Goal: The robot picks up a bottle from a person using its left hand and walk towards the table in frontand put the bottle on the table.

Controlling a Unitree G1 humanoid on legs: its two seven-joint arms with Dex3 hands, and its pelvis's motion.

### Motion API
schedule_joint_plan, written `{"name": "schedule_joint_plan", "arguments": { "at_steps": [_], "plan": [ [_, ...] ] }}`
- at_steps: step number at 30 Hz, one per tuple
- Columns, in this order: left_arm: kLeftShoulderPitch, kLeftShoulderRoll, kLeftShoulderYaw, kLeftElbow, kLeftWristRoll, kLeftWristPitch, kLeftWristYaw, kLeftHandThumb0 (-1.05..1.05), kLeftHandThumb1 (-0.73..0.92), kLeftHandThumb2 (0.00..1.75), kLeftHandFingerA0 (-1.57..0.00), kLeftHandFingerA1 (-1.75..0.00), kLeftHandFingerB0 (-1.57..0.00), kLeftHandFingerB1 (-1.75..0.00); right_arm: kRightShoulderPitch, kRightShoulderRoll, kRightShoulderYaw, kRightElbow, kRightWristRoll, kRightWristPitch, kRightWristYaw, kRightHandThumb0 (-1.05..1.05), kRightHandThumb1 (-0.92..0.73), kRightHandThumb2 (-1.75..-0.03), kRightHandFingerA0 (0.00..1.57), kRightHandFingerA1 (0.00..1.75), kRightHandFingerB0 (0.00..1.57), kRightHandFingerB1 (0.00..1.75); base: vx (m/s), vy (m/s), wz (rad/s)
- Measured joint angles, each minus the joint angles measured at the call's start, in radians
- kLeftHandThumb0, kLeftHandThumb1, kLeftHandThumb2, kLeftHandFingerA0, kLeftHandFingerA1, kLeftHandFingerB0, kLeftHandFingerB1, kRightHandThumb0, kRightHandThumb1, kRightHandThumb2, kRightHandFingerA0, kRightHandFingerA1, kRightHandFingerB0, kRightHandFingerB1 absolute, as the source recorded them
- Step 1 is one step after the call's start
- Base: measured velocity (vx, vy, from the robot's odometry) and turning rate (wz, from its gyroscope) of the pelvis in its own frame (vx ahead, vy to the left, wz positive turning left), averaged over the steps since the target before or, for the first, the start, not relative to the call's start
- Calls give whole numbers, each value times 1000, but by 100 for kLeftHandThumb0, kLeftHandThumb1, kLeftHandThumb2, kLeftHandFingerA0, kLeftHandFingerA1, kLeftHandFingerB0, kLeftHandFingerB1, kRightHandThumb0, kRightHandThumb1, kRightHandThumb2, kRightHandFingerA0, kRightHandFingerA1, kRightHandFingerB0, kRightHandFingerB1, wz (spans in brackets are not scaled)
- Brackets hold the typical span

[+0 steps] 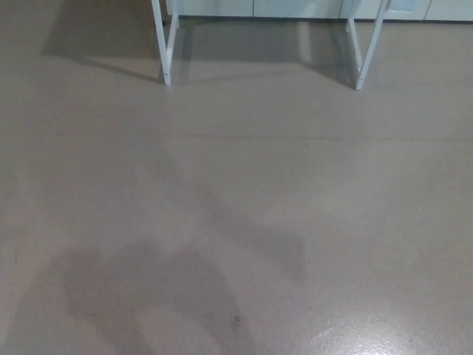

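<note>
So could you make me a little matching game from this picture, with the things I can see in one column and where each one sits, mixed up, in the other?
Things:
1. white table legs
2. dark shadow
3. bright glare
4. pale panels

Places:
A. bottom right corner of the picture
B. along the very top edge
C. standing at upper left and upper right
D. lower left of the picture

Pairs: 1-C, 2-D, 3-A, 4-B.
</note>
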Motion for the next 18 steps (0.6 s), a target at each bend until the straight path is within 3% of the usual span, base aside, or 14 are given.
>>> {"name": "schedule_joint_plan", "arguments": {
  "at_steps": [11, 12, 13, 14, 16, 17, 18],
  "plan": [
    [-3, 5, -14, 19, -10, -40, -5, -25, 59, 58, -61, -47, -39, -36, -8, -14, 55, 28, -3, -61, 0, -19, -63, -58, 60, 48, 42, 39, 0, 0, 0],
    [-3, 6, -15, 20, -10, -41, -6, -33, 47, 66, -47, -49, -32, -41, -9, -15, 59, 28, -3, -63, -1, -19, -63, -58, 59, 48, 43, 39, 0, 0, 0],
    [-4, 8, -16, 22, -10, -42, -10, -33, 47, 66, -47, -49, -32, -41, -10, -15, 64, 28, -3, -66, -2, -19, -63, -58, 59, 48, 43, 39, 0, 0, 0],
    [-5, 9, -16, 22, -10, -42, -12, -30, 53, 55, -44, -40, -32, -33, -11, -15, 69, 29, -4, -69, -3, -19, -63, -58, 57, 47, 43, 39, 0, 0, 0],
    [-6, 11, -18, 25, -10, -42, -17, -35, 50, 55, -37, -38, -27, -32, -12, -16, 81, 29, -4, -75, -6, -20, -63, -58, 58, 48, 42, 39, 0, 0, 0],
    [-5, 11, -20, 26, -10, -43, -21, -52, 40, 64, -21, -42, -9, -33, -12, -16, 85, 29, -5, -77, -7, -20, -63, -58, 60, 48, 44, 39, 0, 0, 0],
    [-4, 12, -21, 26, -11, -45, -29, -58, 40, 66, -17, -38, -8, -33, -12, -16, 92, 29, -5, -80, -8, -21, -63, -58, 59, 48, 44, 39, 0, 0, 0]
  ]
}}
